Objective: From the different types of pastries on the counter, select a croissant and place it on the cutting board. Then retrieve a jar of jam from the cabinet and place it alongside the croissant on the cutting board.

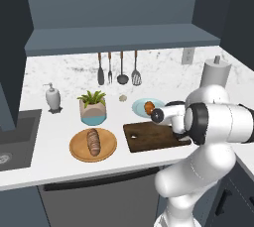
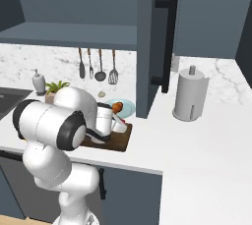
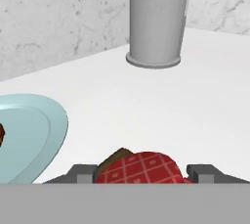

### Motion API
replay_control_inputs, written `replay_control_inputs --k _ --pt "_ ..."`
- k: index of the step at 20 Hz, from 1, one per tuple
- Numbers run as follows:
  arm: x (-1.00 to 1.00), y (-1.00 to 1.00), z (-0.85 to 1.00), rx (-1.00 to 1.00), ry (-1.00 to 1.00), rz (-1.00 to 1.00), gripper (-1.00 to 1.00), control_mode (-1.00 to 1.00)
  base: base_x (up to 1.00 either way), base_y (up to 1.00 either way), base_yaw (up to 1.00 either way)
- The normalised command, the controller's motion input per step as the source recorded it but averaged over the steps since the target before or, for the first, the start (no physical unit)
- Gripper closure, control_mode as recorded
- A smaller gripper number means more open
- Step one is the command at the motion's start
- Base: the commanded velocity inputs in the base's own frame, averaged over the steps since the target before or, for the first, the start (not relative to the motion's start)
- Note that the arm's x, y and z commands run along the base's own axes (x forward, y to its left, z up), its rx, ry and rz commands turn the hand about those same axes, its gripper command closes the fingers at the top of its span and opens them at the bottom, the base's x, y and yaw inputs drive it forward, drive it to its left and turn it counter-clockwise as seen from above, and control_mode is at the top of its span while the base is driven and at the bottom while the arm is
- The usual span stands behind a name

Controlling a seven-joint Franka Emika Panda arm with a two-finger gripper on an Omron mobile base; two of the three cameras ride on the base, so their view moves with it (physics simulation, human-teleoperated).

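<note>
Counter (image 1: 54, 144): broad plain white worktop; it carries everything below, and a dark sink (image 1: 15, 141) is sunk into it at the left.
Cabinet (image 1: 119, 37): dark grey-blue wall unit with a long flat shelf, above the counter.
Paper towel roll (image 2: 190, 94): grey, upright on its stand, on the counter at the right, well apart from the board.
Cutting board (image 1: 149, 137): dark brown rectangle with a small hole near its left corner, flat on the counter just in front of the blue plate; the arm covers its right end.
Round wooden plate (image 1: 93, 145): light tan, left of the board, with the dark-brown ridged loaf (image 1: 93, 141) on it.
Blue plate (image 1: 141, 106): pale blue, behind the board.
Potted plant (image 1: 93, 107): green leaves, behind the wooden plate.
Soap dispenser (image 1: 53, 97): grey, near the sink.
Utensils (image 1: 119, 68): four, hanging on the wall.
Croissant (image 1: 149, 107): small, orange-brown, lying on the blue plate, not on the board.
Gripper (image 3: 144, 173): low over the right end of the board; in the hand view a red lid with white check pattern (image 3: 144, 168) sits between the finger tips, but I cannot tell if the fingers press it.
</note>
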Motion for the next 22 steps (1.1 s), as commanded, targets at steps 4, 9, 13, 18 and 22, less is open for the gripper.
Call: replay_control_inputs --k 4,9,13,18,22 --pt "-0.19 0.00 -0.11 0.02 0.00 0.00 1.00 -1.00 0.00 0.00 0.00" --pt "0.00 0.00 0.00 0.00 0.00 0.00 1.00 -1.00 0.00 0.00 0.00" --pt "0.00 0.00 0.00 0.00 0.00 0.00 -1.00 -1.00 0.00 0.00 0.00" --pt "-0.06 0.09 -0.11 0.00 0.03 0.00 -1.00 -1.00 0.00 0.00 0.00" --pt "-0.09 0.33 -0.19 0.03 0.12 -0.05 -1.00 -1.00 0.00 0.00 0.00"
